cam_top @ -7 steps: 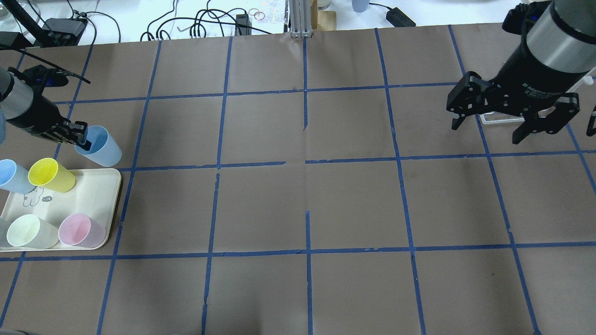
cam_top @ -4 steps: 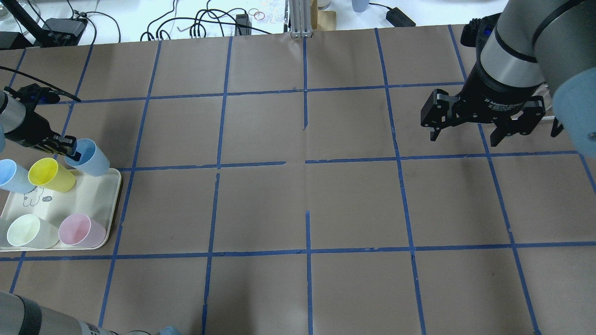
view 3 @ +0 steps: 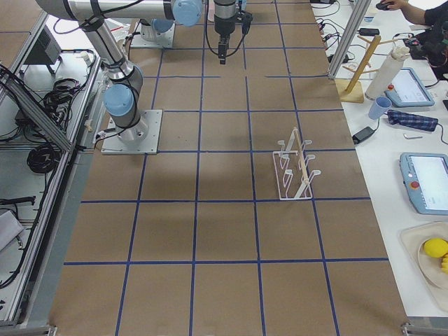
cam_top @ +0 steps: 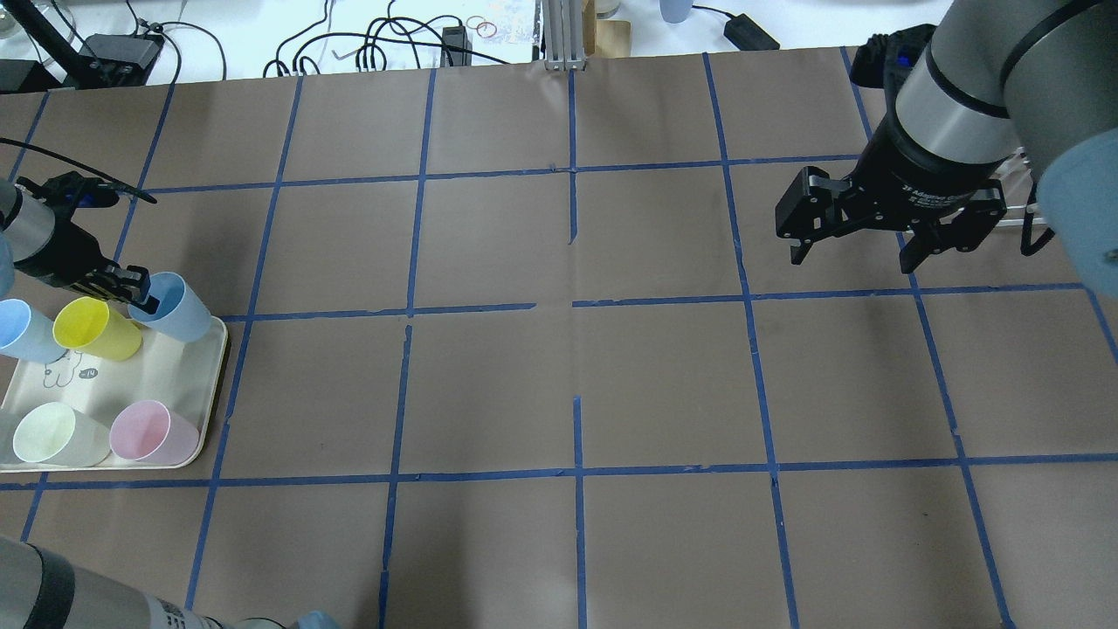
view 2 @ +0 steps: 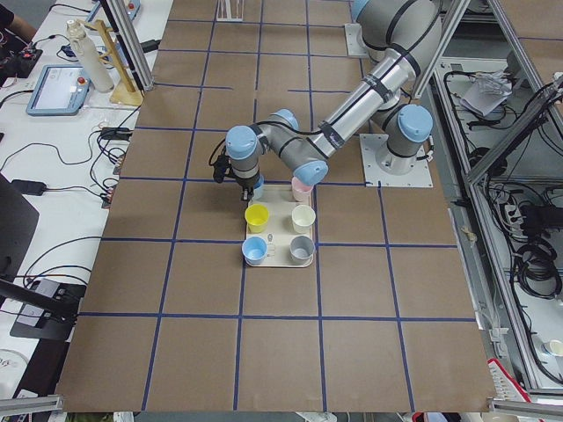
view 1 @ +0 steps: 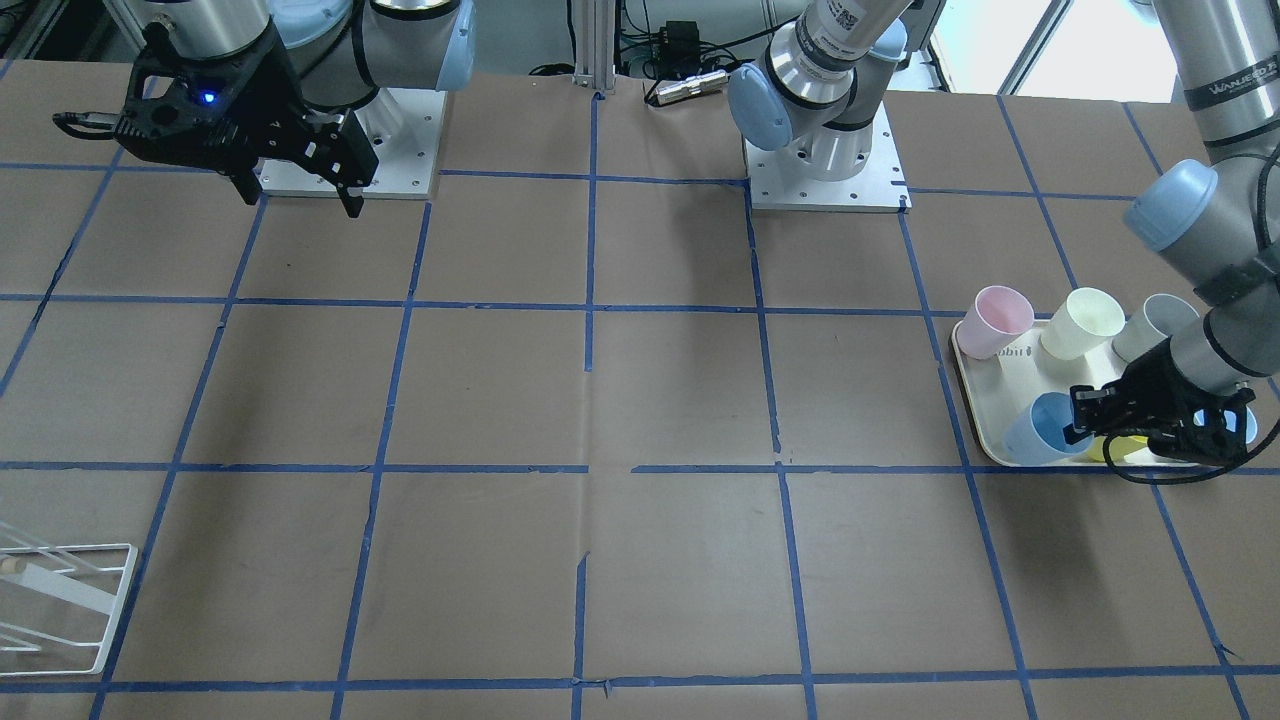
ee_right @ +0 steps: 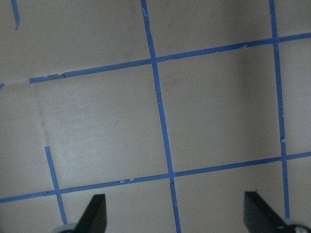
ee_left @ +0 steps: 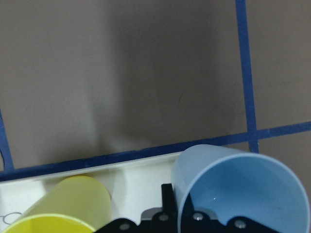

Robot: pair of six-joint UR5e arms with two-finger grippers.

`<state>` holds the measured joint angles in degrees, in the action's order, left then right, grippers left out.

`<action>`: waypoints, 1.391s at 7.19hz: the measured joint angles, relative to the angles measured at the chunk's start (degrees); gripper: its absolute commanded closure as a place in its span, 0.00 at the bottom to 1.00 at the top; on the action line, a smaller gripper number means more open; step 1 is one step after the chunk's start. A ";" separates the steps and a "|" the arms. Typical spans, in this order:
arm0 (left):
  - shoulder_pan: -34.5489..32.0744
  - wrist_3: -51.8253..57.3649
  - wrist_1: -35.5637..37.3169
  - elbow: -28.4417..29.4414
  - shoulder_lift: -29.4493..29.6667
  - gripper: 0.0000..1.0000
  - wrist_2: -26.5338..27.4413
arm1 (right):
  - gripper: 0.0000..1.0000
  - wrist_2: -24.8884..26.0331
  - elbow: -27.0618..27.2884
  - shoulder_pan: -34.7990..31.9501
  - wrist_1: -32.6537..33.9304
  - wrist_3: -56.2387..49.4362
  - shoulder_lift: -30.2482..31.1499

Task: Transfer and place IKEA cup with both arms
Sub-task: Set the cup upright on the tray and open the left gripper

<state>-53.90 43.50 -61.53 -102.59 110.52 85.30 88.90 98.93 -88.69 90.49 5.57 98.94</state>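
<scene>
The IKEA cup (cam_top: 179,307), pale blue with a deeper blue inside, is at the far right corner of the cream tray (cam_top: 148,376). My left gripper (cam_top: 140,293) is shut on its rim, one finger inside and one outside. The left wrist view shows the cup (ee_left: 243,194) over the tray's rim, next to a yellow cup (ee_left: 68,204). I cannot tell whether its base touches the tray. It also shows in the front view (view 1: 1040,435) beside the left gripper (view 1: 1085,420). My right gripper (cam_top: 852,255) is open and empty above the table's right part, far from the cup; the right wrist view (ee_right: 177,216) shows only taped paper below.
On the tray stand a sky-blue cup (cam_top: 22,330), a yellow cup (cam_top: 92,328), a pale cup (cam_top: 52,434), a pink cup (cam_top: 153,432) and a grey cup (view 1: 1150,325). A white wire rack (view 3: 294,168) stands on the table's right end, toward the far edge.
My left gripper has lowered the blue cup toward the tray's far corner. My right arm has swung left toward the table's middle, its gripper still open.
</scene>
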 measured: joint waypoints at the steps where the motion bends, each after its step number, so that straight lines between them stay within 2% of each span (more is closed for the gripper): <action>1: 0.01 0.00 -0.14 -0.17 0.02 1.00 0.02 | 0.00 -0.43 -0.09 0.03 0.01 -1.26 0.29; 10: -0.07 -0.09 -1.55 -0.62 0.34 1.00 0.36 | 0.00 1.12 -0.33 0.93 -0.29 -2.63 0.97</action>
<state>-53.97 43.42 -63.08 -103.21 110.86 85.66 90.02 98.61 -87.76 90.20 2.94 99.92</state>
